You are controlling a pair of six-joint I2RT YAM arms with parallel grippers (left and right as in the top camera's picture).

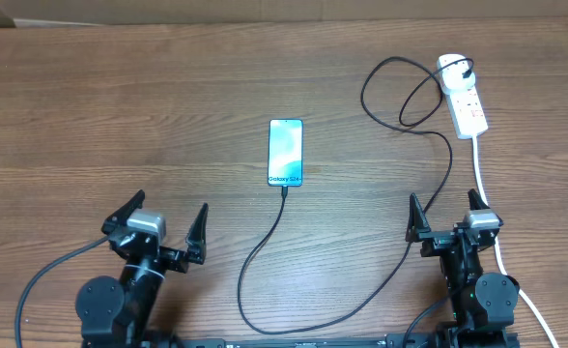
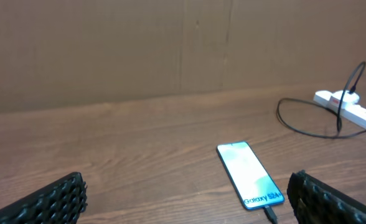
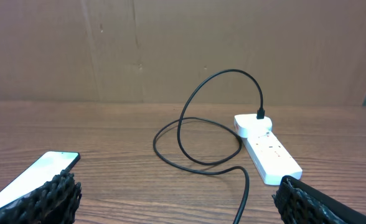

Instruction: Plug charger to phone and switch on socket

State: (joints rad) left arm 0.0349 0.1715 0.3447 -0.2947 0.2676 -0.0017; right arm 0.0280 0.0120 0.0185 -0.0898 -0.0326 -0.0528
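The left jaws and right jaws are both standing spread wide, pinching nothing. The phone (image 1: 285, 152) is lying on the surface (image 1: 120, 97) ahead-right of the left jaws, with the charger (image 1: 284, 192) tip touching its near edge. The socket (image 1: 464, 97) is sitting ahead of the right jaws.

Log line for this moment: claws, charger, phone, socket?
left claw open, empty | right claw open, empty | charger tip at near edge of phone, plug in socket | switch state: cannot tell

One phone (image 1: 285, 152), one charger (image 3: 229, 71), one socket (image 1: 466, 102)
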